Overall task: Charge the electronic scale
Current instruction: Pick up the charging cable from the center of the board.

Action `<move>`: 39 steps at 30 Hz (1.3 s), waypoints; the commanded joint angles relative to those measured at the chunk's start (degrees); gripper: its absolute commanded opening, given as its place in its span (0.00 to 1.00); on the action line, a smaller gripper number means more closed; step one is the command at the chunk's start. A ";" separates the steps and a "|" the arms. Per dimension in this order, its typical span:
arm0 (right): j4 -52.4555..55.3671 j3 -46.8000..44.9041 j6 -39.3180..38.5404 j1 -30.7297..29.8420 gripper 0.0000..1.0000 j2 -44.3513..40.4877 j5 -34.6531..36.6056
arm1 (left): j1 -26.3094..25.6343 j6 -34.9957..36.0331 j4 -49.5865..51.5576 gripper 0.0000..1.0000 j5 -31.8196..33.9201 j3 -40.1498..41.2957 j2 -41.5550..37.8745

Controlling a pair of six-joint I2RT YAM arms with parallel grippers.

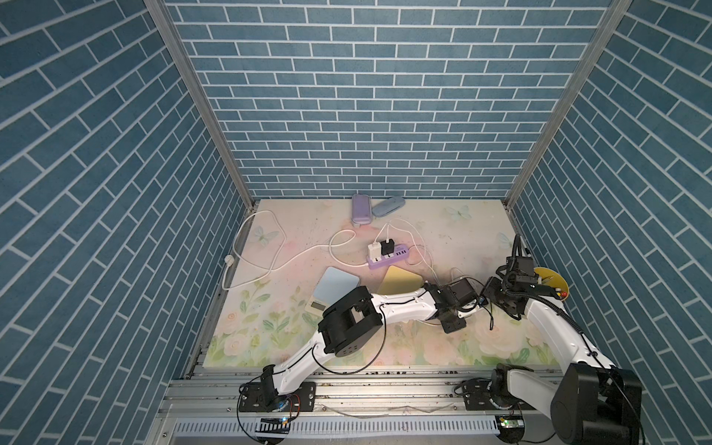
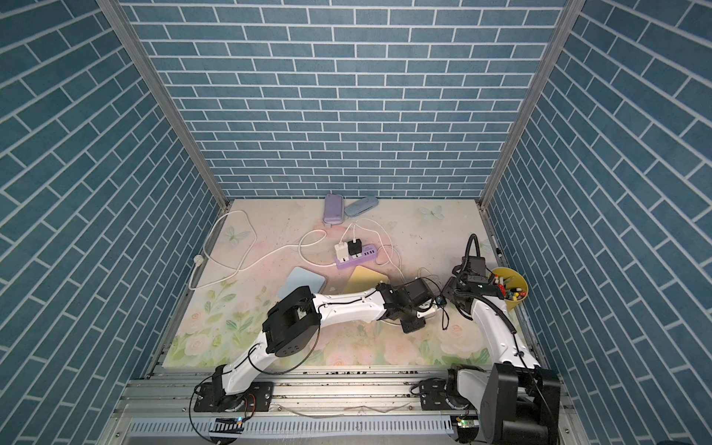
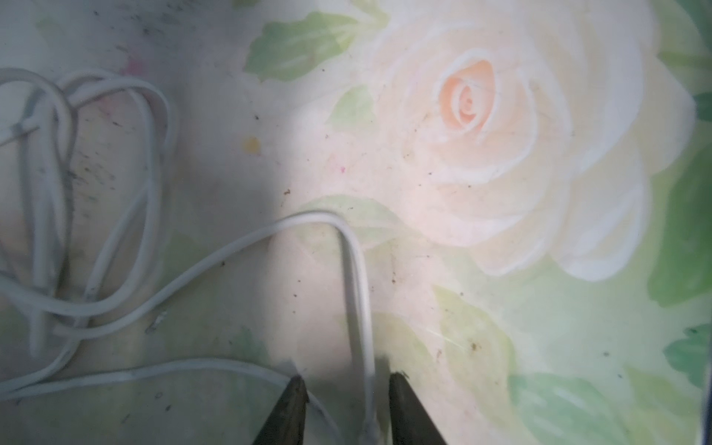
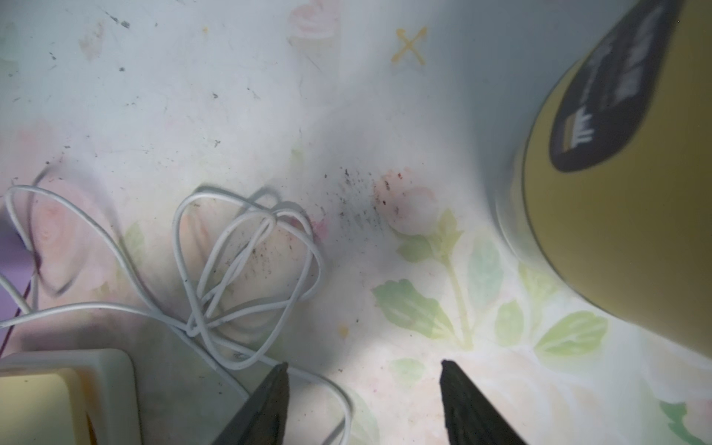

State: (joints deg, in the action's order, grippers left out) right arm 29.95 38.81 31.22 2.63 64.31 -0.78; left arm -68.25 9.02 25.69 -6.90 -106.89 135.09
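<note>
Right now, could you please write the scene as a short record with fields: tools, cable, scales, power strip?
left tool: open, low over the table
white cable: runs between the left tool's fingers, not pinched
right tool: open, empty, near the yellow cup
power strip: purple, with a white charger and a black charger plugged in
blue scale: flat, display toward the robot
yellow scale: flat, next to the power strip

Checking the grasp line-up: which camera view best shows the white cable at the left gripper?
The left wrist view: the white cable runs between the left gripper's parted fingertips. The right wrist view shows only tangled loops of white cable; in both top views the left arm hides that stretch.
</note>
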 commanded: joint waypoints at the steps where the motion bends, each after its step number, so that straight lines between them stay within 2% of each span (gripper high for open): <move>1: 0.89 -0.93 -0.55 -0.22 0.63 -0.20 -1.68 | -0.39 0.00 -0.90 0.38 -2.50 -2.02 2.94; 4: 0.47 -1.34 -0.46 -0.17 0.63 -0.49 -2.02 | -0.44 -0.56 -1.00 0.30 -3.68 -2.20 3.30; 9: -0.15 -1.18 -0.46 -0.12 0.62 -0.85 -3.45 | -0.35 -0.35 -1.67 0.00 -5.28 -0.60 0.90; 15: 0.58 0.73 -1.28 -0.17 0.61 -4.09 -5.50 | 1.26 -1.97 -5.01 0.00 -9.57 3.99 -6.64; 21: 5.49 7.18 -5.00 -0.17 0.60 -8.94 -8.71 | 4.01 -3.48 -8.53 0.00 -15.39 9.75 -16.53; 25: 4.92 9.39 -7.47 -0.17 0.56 -14.53 -10.61 | 6.13 -2.09 -8.90 0.00 -15.47 14.61 -21.86; 30: 0.58 10.03 -14.61 -1.03 0.47 -18.43 -20.30 | 10.19 2.58 -5.75 0.00 -17.24 20.78 -28.89; 32: 0.32 10.77 -18.23 -3.44 0.48 -17.86 -22.79 | 11.33 5.88 -3.28 0.00 -16.22 22.37 -31.15; 34: 1.28 12.04 -23.10 -8.74 0.49 -16.61 -22.65 | 12.83 8.70 -0.56 0.00 -15.75 23.82 -33.10; 36: 2.66 13.34 -28.33 -15.16 0.51 -14.59 -21.52 | 15.55 10.50 1.86 0.00 -18.80 25.04 -34.39; 39: 2.86 14.02 -32.97 -20.46 0.54 -11.42 -24.44 | 20.42 11.73 3.57 0.00 -25.68 26.95 -36.22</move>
State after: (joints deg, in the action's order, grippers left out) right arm 31.62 51.31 8.62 -14.52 50.98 -21.37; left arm -51.55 16.93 25.02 -26.24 -81.58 101.16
